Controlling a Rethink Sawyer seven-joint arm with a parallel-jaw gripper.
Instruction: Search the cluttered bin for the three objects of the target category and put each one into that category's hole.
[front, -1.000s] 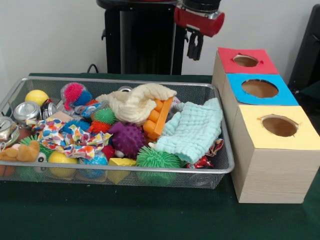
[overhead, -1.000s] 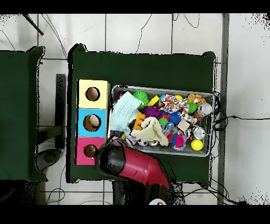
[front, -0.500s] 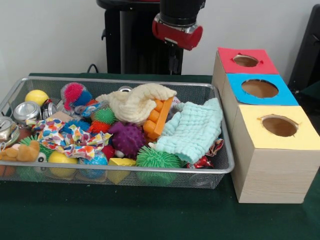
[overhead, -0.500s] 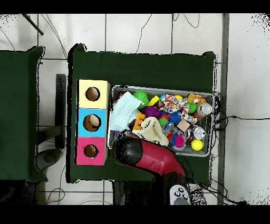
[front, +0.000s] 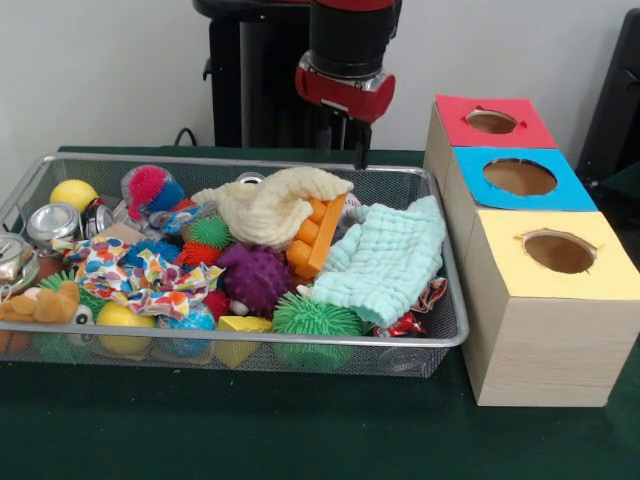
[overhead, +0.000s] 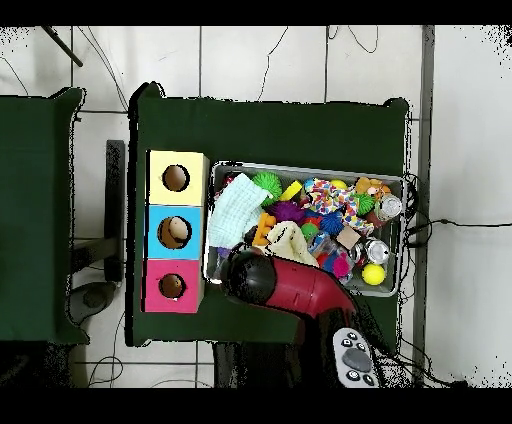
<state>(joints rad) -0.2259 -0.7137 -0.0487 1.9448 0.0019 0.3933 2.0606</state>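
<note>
The silver wire-mesh bin (front: 300, 340) is full of toys; in the overhead view it (overhead: 390, 290) sits right of the boxes. An orange-tan plush (front: 40, 303) lies at its front left corner, also seen from overhead (overhead: 372, 186). A pale yellow rounded toy (front: 125, 318) sits beside it; I cannot tell whether it is the duck. The tiger is not visible in the bin; something orange shows inside the blue box's hole (overhead: 175, 232). My gripper (front: 346, 142) hangs open and empty above the bin's far rim, near the cream cloth (front: 275, 205).
Three wooden boxes with holes stand right of the bin: red (front: 490, 122), blue (front: 520, 177) and yellow (front: 558, 252). A mint knitted cloth (front: 385, 262), spiky balls (front: 255, 277), an orange block (front: 318, 235) and metal cans (front: 52, 222) fill the bin. My red arm (overhead: 290, 290) covers the bin's near edge from overhead.
My arm has swung from above the red box to the bin's far rim, leftward in the front view, and has come a little lower. The toys in the bin have not moved.
</note>
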